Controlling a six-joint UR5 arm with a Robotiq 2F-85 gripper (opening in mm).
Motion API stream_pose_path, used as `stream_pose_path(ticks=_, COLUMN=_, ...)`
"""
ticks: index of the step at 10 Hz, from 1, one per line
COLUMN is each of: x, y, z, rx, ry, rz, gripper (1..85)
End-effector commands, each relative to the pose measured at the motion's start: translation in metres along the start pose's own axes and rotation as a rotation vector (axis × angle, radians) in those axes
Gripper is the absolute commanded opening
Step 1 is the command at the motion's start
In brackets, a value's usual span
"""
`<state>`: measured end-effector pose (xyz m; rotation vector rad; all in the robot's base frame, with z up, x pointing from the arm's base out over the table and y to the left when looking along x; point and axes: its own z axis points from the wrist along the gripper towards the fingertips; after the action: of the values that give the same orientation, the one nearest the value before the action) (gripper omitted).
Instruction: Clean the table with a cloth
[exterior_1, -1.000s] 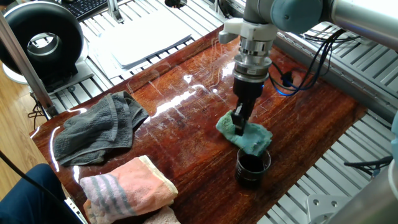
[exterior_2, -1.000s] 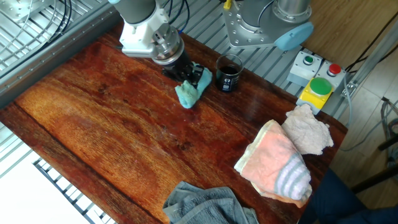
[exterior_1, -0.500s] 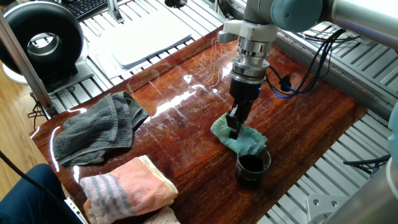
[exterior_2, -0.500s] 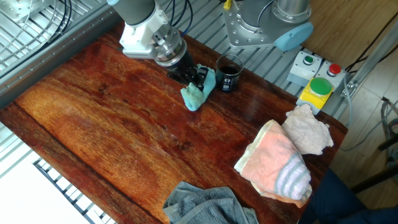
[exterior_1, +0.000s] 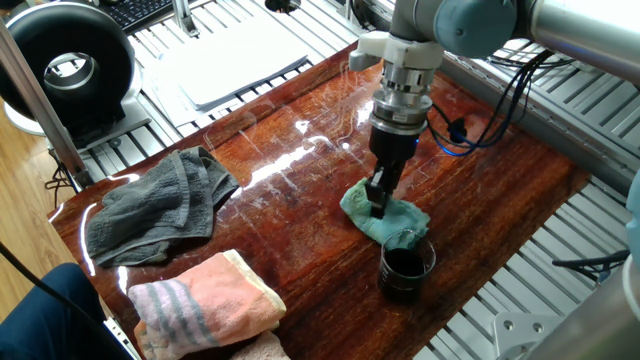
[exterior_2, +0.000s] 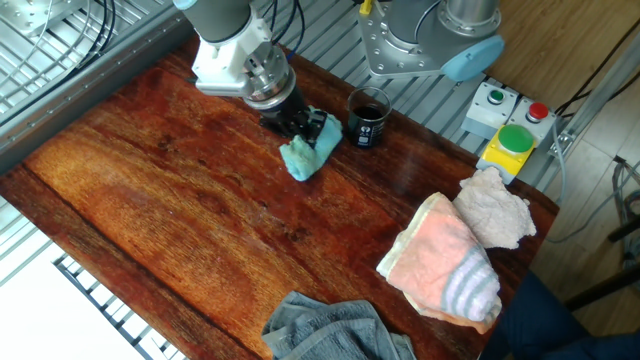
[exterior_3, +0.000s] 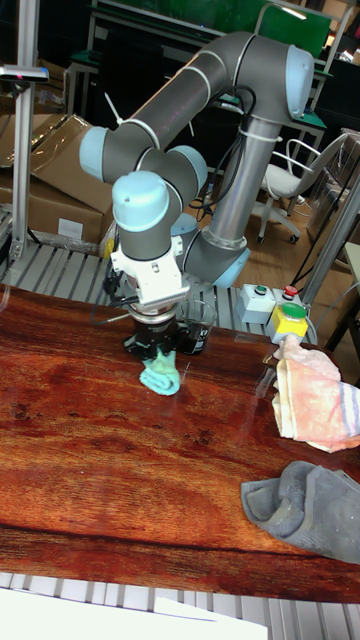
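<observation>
The teal-green cloth (exterior_1: 390, 222) (exterior_2: 302, 158) (exterior_3: 161, 376) lies crumpled on the glossy reddish-brown table (exterior_1: 300, 250) (exterior_2: 180, 220) (exterior_3: 120, 470). My gripper (exterior_1: 379, 203) (exterior_2: 303, 126) (exterior_3: 158, 350) points down at a slant and is shut on the cloth, pressing it against the wood. The fingertips are buried in the fabric. The cloth sits close beside a dark cup.
A dark cup (exterior_1: 405, 271) (exterior_2: 366, 117) stands right beside the cloth. A dark grey towel (exterior_1: 160, 205) (exterior_3: 305, 505) and a pink striped towel (exterior_1: 205, 300) (exterior_2: 445, 265) (exterior_3: 315, 400) lie on the table. A white board (exterior_1: 235, 60) lies beyond the edge.
The gripper slid the cloth across the wood a little back and forth beside the cup. It stayed shut on the cloth throughout.
</observation>
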<state>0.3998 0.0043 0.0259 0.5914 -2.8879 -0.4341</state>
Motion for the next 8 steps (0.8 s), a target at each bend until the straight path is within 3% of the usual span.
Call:
stream_pose_path(ticks=1, x=0.004, y=-0.026, z=-0.010, rx=0.071, ry=0.021, rz=-0.088, gripper=1.3)
stream_pose_path(ticks=5, x=0.000, y=-0.061, z=-0.026, rx=0.177, ry=0.080, rz=-0.245, gripper=1.3)
stream_pose_path(ticks=8, x=-0.022, y=-0.068, z=-0.030, rx=0.203, ry=0.085, rz=-0.272, gripper=1.3)
